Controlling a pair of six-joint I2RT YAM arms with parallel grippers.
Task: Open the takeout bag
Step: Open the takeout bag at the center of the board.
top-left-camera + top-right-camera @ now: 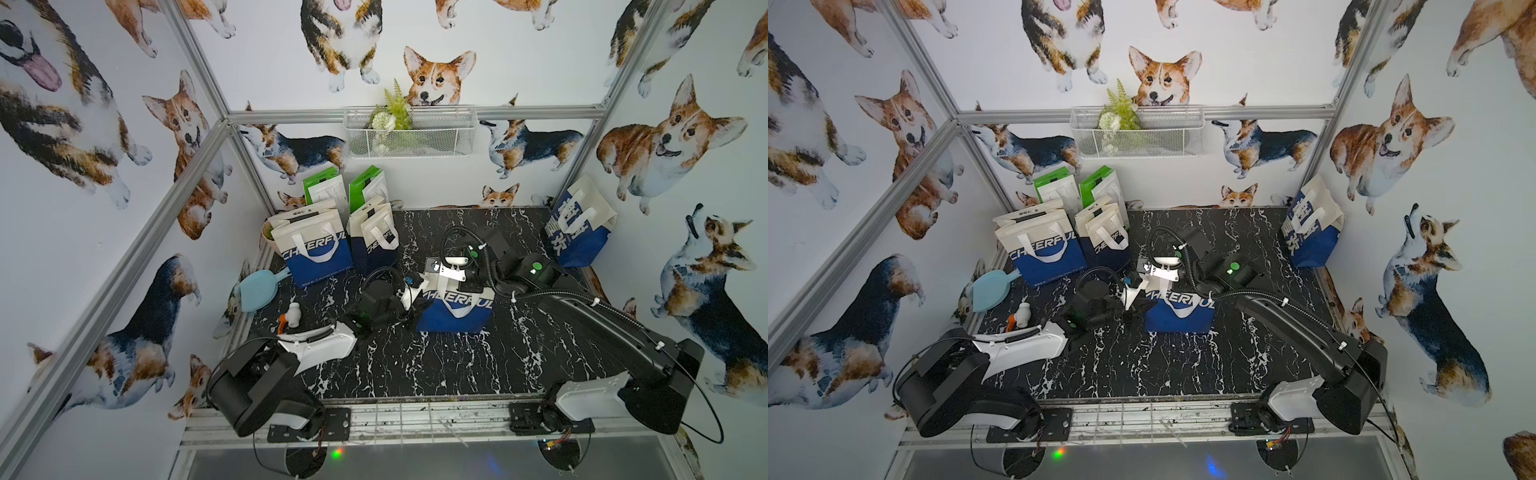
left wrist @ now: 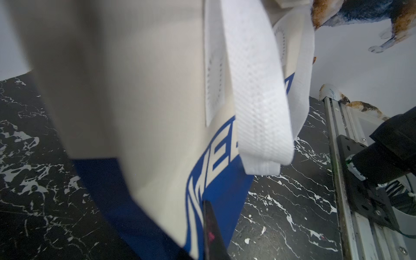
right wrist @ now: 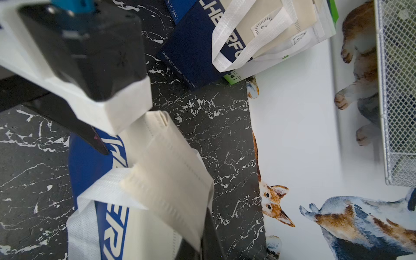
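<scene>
1. The takeout bag point(image 1: 455, 313) is stood upright mid-tabletop point(image 1: 415, 374), well apart from the other bags point(image 1: 318, 253) at the back, probably so that it can be reached by both arms.
2. Its cream top panel is pinched between the closed right fingers point(image 3: 211, 238).
3. Its left edge appears to be gripped by the closed left fingers point(image 2: 212, 229), presumably so that the mouth can be pulled apart.

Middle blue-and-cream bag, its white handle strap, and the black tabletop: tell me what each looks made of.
The blue-and-cream takeout bag: likely non-woven fabric, matte; stitched seams and soft folds show in the right wrist view.
The white handle strap: non-woven webbing, probably polypropylene; embossed dot grid.
The black white-veined tabletop: marble-look, possibly a printed film; dull sheen, scuffed.
</scene>
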